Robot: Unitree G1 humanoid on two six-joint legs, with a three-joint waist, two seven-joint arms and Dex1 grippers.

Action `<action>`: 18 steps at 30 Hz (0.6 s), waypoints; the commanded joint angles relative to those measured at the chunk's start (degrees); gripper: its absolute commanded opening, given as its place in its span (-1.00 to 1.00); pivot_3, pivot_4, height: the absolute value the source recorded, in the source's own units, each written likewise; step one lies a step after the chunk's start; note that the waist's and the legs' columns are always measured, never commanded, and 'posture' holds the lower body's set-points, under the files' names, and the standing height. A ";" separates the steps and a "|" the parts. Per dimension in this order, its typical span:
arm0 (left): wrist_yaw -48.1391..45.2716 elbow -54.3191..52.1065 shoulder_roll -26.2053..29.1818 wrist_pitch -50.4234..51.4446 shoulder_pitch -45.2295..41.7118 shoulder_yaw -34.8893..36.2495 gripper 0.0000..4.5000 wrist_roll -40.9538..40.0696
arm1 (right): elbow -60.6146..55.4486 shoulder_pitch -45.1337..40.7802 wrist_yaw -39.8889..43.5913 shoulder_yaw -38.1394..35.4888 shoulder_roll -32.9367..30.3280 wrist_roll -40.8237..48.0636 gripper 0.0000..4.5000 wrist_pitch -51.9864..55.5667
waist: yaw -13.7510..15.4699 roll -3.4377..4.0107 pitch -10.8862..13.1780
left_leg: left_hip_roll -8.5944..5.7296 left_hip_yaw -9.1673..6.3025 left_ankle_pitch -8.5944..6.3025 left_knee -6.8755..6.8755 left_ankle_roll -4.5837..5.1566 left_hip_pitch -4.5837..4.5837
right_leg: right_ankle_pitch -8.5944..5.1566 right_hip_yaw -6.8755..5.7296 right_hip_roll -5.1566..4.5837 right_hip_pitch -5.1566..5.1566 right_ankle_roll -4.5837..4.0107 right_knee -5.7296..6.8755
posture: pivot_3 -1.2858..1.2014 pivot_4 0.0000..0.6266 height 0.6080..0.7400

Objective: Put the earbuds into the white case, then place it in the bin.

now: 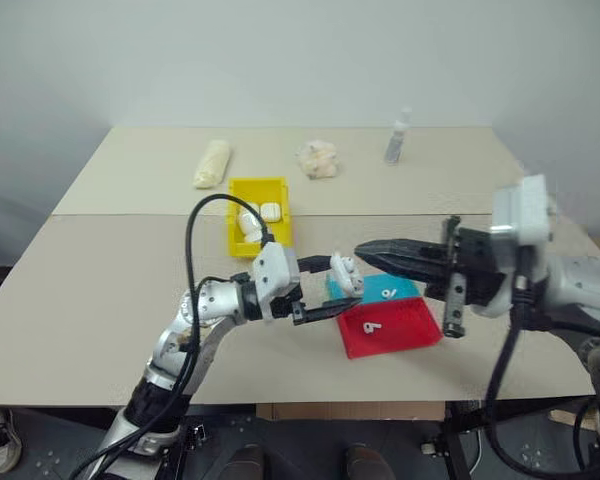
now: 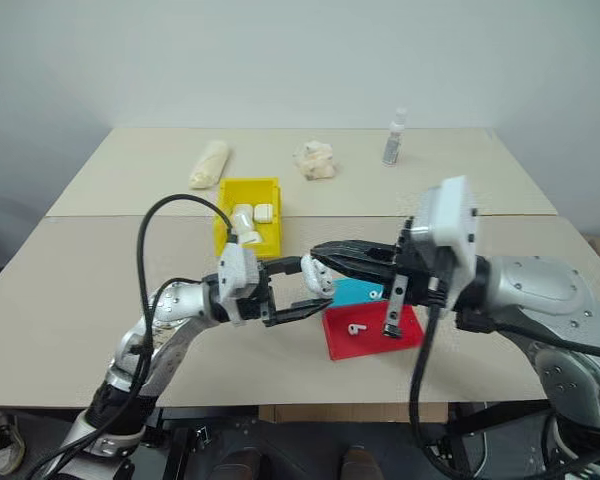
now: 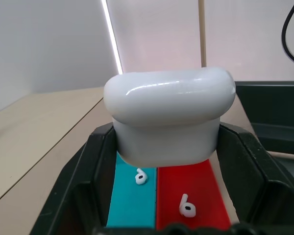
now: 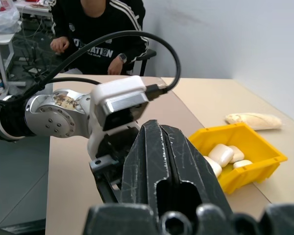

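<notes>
Above the near end of the flat blue-and-red tray [image 1: 405, 330], the white case [image 1: 344, 274] sits clamped between the two black fingers of the left gripper [image 1: 332, 289], lifted off the table [image 1: 100, 290]. From the left wrist view the case [image 3: 169, 117] bulges out over both fingers, its lid open, pinched tight at its lower half. Two earbuds lie loose on the tray beneath it: one [image 3: 140, 176] on the blue half, the other [image 3: 186, 205] on the red half, stems pointing different ways, apart from each other. Coming in from the other side, the right gripper [image 1: 365, 250] points straight at the case, its fingers pressed together with no gap showing and nothing between them; its tip is just beside the case, and whether it touches cannot be made out. The right wrist view looks along those joined fingers [image 4: 164, 161] to the left arm's wrist block.

Farther back on the table, the bin [image 1: 259, 214], bright yellow, stands well beyond the tray and already holds several white cases [image 4: 224, 154]. Along the far edge rest a pale rolled bundle [image 1: 213, 163], a crumpled light-coloured lump [image 1: 317, 159] and a small clear bottle [image 1: 397, 137]. Behind the table, a person in a dark jacket with white stripes [image 4: 95, 34] sits on a chair.
</notes>
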 commanded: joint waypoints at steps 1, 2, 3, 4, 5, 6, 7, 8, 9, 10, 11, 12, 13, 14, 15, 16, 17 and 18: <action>1.90 1.20 -2.37 -2.12 -2.73 -1.17 0.22 2.09 | -1.57 -2.37 -1.79 3.52 -1.16 -3.74 -0.99 1.09 | 0.05 0.00 0.00 | 0.00 0.00 0.00 0.01 0.00 -0.01 | 0.00 -0.01 0.00 -0.01 0.00 0.00 | 0.03 -0.52 1.00; 1.93 1.37 -2.85 -2.37 -2.97 -1.14 0.22 2.05 | -1.61 -2.50 -1.78 4.26 -1.23 -4.33 -0.99 1.21 | 0.04 0.00 0.00 | 0.00 0.00 0.00 0.02 0.00 -0.02 | 0.00 -0.02 0.00 -0.01 0.00 0.00 | 0.03 -0.52 1.00; 1.81 1.16 -3.14 -2.35 -3.03 -0.97 0.22 1.82 | -1.79 -2.37 -1.64 5.04 -1.64 -5.40 -0.99 1.20 | 0.05 0.00 0.00 | 0.00 0.01 0.00 0.01 0.01 -0.02 | 0.00 -0.01 0.00 -0.02 0.00 0.00 | 0.03 -0.52 1.00; 1.63 0.62 -3.12 -2.00 -2.96 -0.71 0.22 1.52 | -2.04 -1.99 -1.30 5.81 -2.33 -7.02 -0.99 0.94 | 0.04 0.00 0.00 | 0.00 0.00 -0.01 0.01 0.02 -0.03 | 0.00 -0.01 0.00 -0.03 0.00 0.00 | 0.03 -0.52 1.00; 1.48 0.24 -3.01 -1.80 -2.88 -0.51 0.22 1.42 | -2.15 -1.61 -0.98 6.25 -2.93 -8.20 -0.99 0.75 | 0.04 0.00 0.00 | 0.00 0.00 -0.01 0.00 0.02 -0.03 | 0.00 -0.01 0.00 -0.03 0.00 0.01 | 0.03 -0.52 1.00; 1.32 -0.06 -2.76 -1.81 -2.70 -0.25 0.22 1.37 | -2.39 -0.98 -0.53 6.56 -3.37 -9.73 -0.99 -0.10 | 0.04 0.00 0.00 | 0.00 0.00 -0.01 0.00 0.02 -0.04 | 0.00 0.00 0.00 -0.05 0.00 0.01 | 0.03 -0.52 1.00; 1.25 -0.16 -2.60 -1.88 -2.62 -0.10 0.22 1.36 | -2.49 -0.55 -0.17 6.68 -3.55 -10.70 -0.99 -0.75 | 0.04 0.00 0.00 | 0.00 0.01 -0.01 0.01 0.02 -0.04 | 0.00 0.00 0.00 -0.05 0.00 0.01 | 0.03 -0.52 1.00; 1.21 -0.21 -2.45 -1.91 -2.58 -0.02 0.22 1.37 | -2.58 -0.27 0.08 6.86 -3.68 -11.56 -0.99 -1.16 | 0.05 0.00 0.00 | 0.00 0.00 -0.01 0.01 0.02 -0.03 | 0.00 0.00 0.00 -0.05 0.00 0.01 | 0.03 -0.52 1.00; 1.04 -0.33 -2.32 -2.15 -2.47 0.13 0.22 1.19 | -2.86 -0.11 0.35 7.56 -4.23 -13.16 -0.99 -1.44 | 0.04 0.00 0.00 | 0.00 0.01 -0.01 0.02 0.02 -0.03 | 0.00 0.00 0.00 -0.05 0.00 0.02 | 0.03 -0.52 1.00; 0.95 -0.52 -2.19 -2.16 -2.38 0.28 0.22 0.99 | -3.07 0.07 0.70 8.73 -4.93 -15.27 -0.99 -1.72 | 0.02 0.00 0.00 | 0.00 0.01 -0.01 0.02 0.02 -0.02 | 0.00 0.01 0.00 -0.05 0.00 0.03 | 0.03 -0.52 1.00; 0.97 -0.63 -2.10 -2.22 -2.39 0.35 0.22 0.98 | -3.10 0.34 1.02 10.02 -5.60 -17.68 -0.99 -2.24 | 0.01 0.00 0.00 | 0.01 0.00 -0.01 0.02 0.02 -0.02 | 0.00 0.01 0.00 -0.05 0.00 0.03 | 0.03 -0.52 1.00; 0.88 -0.69 -2.17 -2.56 -2.34 0.51 0.22 0.78 | -2.86 0.46 0.93 10.54 -5.59 -18.65 -0.99 -2.08 | 0.00 0.00 0.00 | 0.00 0.00 -0.01 0.01 0.02 -0.02 | 0.00 0.00 0.00 -0.05 0.00 0.03 | 0.03 -0.52 1.00; 0.85 -0.83 -2.21 -2.58 -2.30 0.65 0.22 0.56 | -2.42 0.44 0.64 10.79 -5.30 -19.23 -0.99 -1.83 | -0.04 0.00 0.00 | 0.01 0.00 -0.01 0.01 0.02 -0.02 | 0.00 -0.01 0.01 -0.05 0.00 0.02 | 0.03 -0.52 1.00; 0.65 -0.90 -2.19 -3.03 -2.22 0.77 0.22 0.47 | -1.87 0.39 0.50 11.05 -5.28 -20.31 -0.99 -1.96 | -0.05 0.00 0.00 | 0.01 0.00 -0.01 0.01 0.02 -0.02 | 0.00 0.00 0.00 -0.05 0.00 0.01 | 0.03 -0.52 1.00; 0.58 -1.16 -2.05 -2.89 -2.12 0.86 0.22 0.36 | -1.44 0.44 0.40 10.90 -5.18 -21.05 -0.99 -2.09 | -0.03 0.00 0.00 | 0.00 0.01 -0.01 0.02 0.02 -0.02 | 0.00 0.01 0.00 -0.05 0.00 0.02 | 0.03 -0.52 1.00; 0.53 -1.32 -1.92 -2.81 -2.04 0.94 0.22 0.35 | -1.13 0.47 0.36 10.67 -5.14 -21.68 -0.99 -2.15 | -0.03 0.00 0.00 | 0.01 0.00 -0.01 0.02 0.02 -0.02 | 0.00 0.00 0.00 -0.05 0.00 0.01 | 0.03 -0.52 1.00; 0.50 -1.41 -1.84 -2.75 -1.99 0.99 0.22 0.35 | -0.96 0.51 0.43 10.47 -5.03 -22.09 -0.99 -2.16 | -0.01 0.00 0.00 | 0.00 0.01 -0.01 0.02 0.02 -0.02 | 0.00 0.00 0.00 -0.05 0.00 0.01 | 0.03 -0.52 1.00; 0.50 -1.61 -1.80 -2.66 -1.85 1.17 0.22 0.17 | -0.95 0.74 0.77 9.89 -5.06 -22.10 -0.99 -2.27 | -0.01 0.00 0.00 | 0.00 0.01 -0.01 0.02 0.02 -0.02 | 0.00 0.01 0.00 -0.05 0.00 0.02 | 0.03 -0.52 1.00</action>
